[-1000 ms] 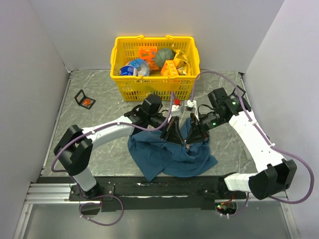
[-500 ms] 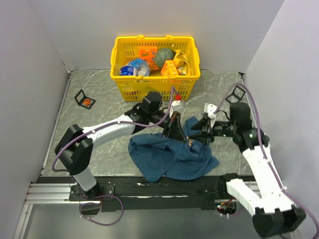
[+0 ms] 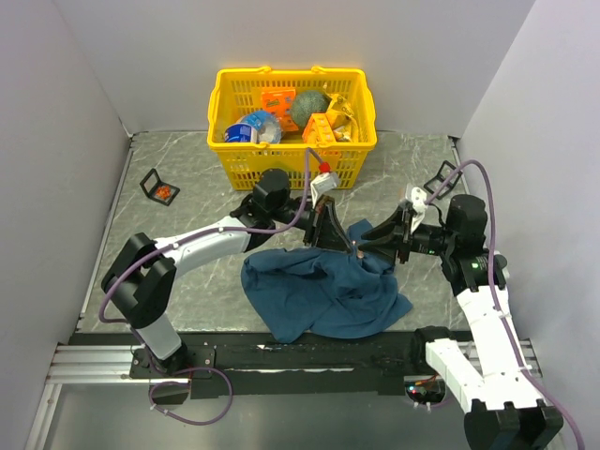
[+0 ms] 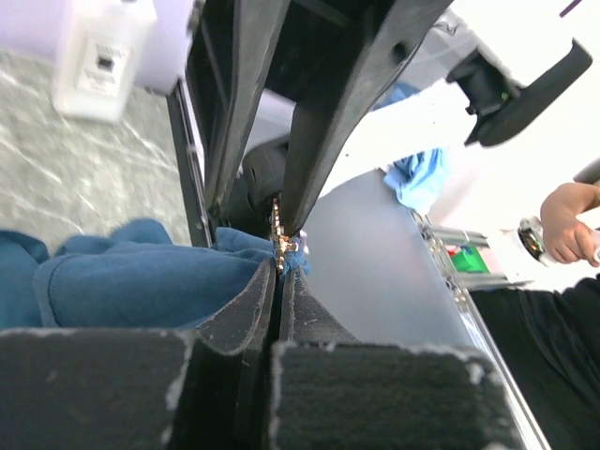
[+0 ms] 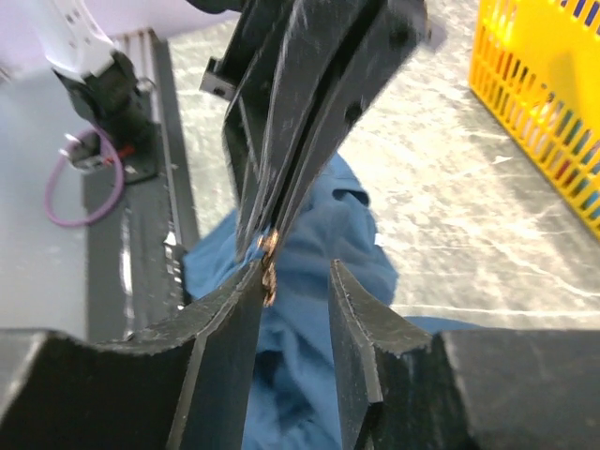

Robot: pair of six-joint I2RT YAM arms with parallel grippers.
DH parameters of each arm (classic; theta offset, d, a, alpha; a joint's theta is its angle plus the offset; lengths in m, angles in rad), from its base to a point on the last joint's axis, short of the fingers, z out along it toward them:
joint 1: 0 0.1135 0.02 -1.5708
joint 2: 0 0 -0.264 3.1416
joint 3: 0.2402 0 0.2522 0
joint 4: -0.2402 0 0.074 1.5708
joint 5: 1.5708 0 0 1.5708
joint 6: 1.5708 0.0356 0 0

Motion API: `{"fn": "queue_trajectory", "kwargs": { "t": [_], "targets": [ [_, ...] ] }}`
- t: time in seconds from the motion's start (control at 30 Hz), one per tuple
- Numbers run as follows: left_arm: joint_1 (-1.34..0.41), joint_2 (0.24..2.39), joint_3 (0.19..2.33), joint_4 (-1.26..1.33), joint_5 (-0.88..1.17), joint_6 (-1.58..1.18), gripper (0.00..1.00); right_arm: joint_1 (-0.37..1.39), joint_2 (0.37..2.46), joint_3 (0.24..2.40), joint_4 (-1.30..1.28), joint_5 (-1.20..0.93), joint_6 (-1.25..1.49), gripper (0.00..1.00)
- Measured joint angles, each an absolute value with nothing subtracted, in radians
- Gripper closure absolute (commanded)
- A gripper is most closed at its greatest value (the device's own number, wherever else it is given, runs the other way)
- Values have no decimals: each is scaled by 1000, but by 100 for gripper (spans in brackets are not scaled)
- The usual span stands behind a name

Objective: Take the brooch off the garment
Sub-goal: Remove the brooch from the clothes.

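Brooch (image 5: 269, 257): tiny coppery-orange trinket, sitting on the garment (image 3: 319, 291) at the raised peak of cloth where your two grippers meet. This is near the middle of the table (image 3: 178, 272), in front of the basket (image 3: 281, 167). From your top view it is just a small speck. Both wrist views show it right at the fingertips.

Garment: dark blue cloth, crumpled. It lies on the table with its far edge lifted into a fold, and the rest spreads toward the arm bases.

Left gripper (image 4: 279, 266): closed, pads pressed to a thin slit, with a fold of the garment pinched between them. The brooch sits at the very end of that slit. You cannot tell whether the pads catch the brooch itself or only the cloth beside it.

Right gripper (image 5: 294, 272): fingers parted, blue cloth visible through the gap. The brooch lies against the inner tip of one finger, and the other finger stands clear of it. Its tips meet the Left gripper tips head-on.

Basket: yellow plastic, at the far side of the table. It holds orange boxes, a dark green round item and a blue-and-white container.

Black frame (image 3: 159, 187): small tilted square with an orange-red centre, on the table well to your left, apart from the garment.
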State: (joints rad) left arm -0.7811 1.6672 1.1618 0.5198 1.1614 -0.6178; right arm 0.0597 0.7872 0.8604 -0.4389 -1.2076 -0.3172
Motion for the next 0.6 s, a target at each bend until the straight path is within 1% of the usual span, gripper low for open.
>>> {"fn": "queue_trajectory", "kwargs": {
  "t": [0.17,0.33,0.6],
  "targets": [
    [-762,1667,1159,604,1159,-672,99,20,785,828,-395,-1268,-239,59],
    [-749,1667,1149,674,1154,-726,99,12,780,809,-357,-1301,-184,64],
    [-741,1667,1149,761,1146,-780,99,12,792,797,-318,-1335,-119,64]
  ]
}}
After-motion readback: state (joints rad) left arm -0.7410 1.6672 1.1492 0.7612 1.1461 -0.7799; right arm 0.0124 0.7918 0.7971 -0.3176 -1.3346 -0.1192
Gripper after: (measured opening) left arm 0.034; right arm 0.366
